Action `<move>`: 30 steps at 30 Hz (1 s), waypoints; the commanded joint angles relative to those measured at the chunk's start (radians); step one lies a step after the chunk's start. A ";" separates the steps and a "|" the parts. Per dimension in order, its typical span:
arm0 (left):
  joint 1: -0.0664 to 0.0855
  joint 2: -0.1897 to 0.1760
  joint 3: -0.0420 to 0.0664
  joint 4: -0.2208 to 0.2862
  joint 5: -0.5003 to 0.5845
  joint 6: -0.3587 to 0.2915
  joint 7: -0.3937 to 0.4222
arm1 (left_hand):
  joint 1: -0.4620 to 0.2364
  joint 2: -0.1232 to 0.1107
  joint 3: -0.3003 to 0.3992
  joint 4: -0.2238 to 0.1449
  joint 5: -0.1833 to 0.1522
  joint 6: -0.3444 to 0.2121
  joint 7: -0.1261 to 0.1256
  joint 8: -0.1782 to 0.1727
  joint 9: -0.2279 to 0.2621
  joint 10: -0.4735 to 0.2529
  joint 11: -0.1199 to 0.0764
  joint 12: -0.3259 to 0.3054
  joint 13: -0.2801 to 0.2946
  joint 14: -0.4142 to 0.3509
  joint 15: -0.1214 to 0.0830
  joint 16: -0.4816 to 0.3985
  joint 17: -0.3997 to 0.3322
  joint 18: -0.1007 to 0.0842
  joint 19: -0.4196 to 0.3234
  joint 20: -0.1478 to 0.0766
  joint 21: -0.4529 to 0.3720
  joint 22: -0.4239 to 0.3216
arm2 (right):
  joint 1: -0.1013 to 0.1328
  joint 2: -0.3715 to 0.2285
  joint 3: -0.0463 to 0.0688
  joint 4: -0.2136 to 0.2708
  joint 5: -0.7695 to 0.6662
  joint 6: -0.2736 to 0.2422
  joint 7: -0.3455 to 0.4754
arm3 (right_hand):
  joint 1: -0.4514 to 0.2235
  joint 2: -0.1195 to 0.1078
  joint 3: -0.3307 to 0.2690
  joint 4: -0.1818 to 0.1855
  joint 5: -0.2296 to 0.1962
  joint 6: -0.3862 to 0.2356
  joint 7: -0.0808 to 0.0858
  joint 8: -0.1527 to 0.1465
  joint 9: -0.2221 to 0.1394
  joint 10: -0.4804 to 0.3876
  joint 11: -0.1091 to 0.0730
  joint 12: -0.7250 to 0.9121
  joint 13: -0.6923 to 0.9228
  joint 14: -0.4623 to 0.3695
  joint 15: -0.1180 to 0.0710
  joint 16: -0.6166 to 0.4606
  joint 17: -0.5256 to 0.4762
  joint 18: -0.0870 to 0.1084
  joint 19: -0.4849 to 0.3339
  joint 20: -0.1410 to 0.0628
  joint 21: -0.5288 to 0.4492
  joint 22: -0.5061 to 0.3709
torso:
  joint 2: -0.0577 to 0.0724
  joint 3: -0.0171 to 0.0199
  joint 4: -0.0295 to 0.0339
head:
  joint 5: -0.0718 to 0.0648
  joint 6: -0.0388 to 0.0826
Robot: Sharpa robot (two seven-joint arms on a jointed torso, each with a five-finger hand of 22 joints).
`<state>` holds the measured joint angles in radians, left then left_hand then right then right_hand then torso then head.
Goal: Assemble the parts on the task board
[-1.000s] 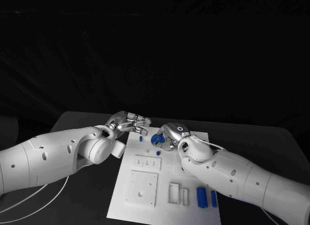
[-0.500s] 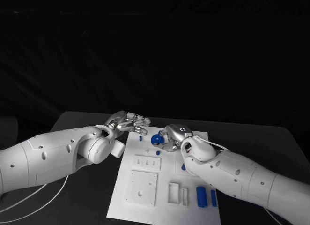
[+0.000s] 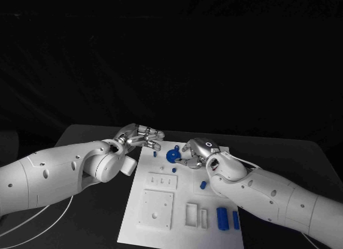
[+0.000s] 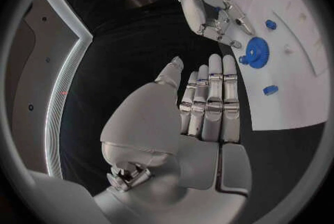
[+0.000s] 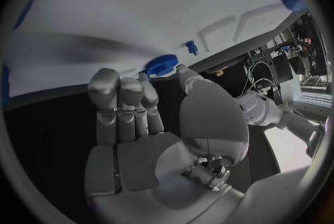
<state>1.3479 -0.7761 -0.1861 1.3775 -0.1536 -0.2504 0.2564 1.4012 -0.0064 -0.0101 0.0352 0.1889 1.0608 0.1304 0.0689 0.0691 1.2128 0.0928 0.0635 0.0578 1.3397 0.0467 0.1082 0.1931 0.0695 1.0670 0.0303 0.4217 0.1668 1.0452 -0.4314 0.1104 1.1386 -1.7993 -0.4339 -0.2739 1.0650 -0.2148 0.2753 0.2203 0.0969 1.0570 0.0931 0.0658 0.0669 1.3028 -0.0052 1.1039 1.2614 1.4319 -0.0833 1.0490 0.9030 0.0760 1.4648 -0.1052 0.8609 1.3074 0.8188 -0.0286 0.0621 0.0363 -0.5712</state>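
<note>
Two hands are held over the task board (image 3: pixel 183 207)'s far end: the left hand (image 3: pixel 142 136) at ten o'clock, fingers extended, empty; the right hand (image 3: pixel 198 151) curled beside the blue gear (image 3: pixel 173 154), nothing gripped. The gear could be knocked sideways by a careless closing.
</note>
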 commanded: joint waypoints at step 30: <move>-0.003 -0.011 -0.001 -0.028 0.007 0.018 0.015 | -0.004 0.006 0.007 -0.007 0.002 -0.009 -0.001 -0.006 -0.001 -0.006 0.000 -0.004 0.001 -0.003 0.002 -0.001 0.001 -0.006 -0.010 0.000 0.005 -0.005 | -0.080 -0.350 0.187 0.101 0.418 0.067 0.420 | 0.249 0.082 -0.164 -0.326 0.213 -0.046 0.020 -0.003 -0.002 -0.015 0.011 -0.013 -0.014 0.000 0.015 -0.010 0.011 0.009 0.057 0.015 -0.022 0.084 | -0.021 0.0447 -0.0681 | 0.004 0.006</move>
<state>1.3455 -0.7890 -0.1875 1.3499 -0.1527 -0.2495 0.2586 1.4012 -0.0064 -0.0057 0.0308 0.1889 1.0572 0.1268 0.0689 0.0691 1.2141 0.0915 0.0635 0.0578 1.3397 0.0467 0.1082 0.1932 0.0695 1.0670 0.0303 0.4216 0.1630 0.9698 -0.7823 0.2968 1.2479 -1.4176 -0.4303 0.0929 1.3094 -0.1354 0.1133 -0.1063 0.3063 1.0160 0.1126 0.0658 0.0651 1.2919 0.0055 1.0951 1.2477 1.4322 -0.0762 1.0443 0.9129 0.0692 1.4648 -0.0979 0.8421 1.3074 0.7983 0.0070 -0.0002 0.0367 -0.5609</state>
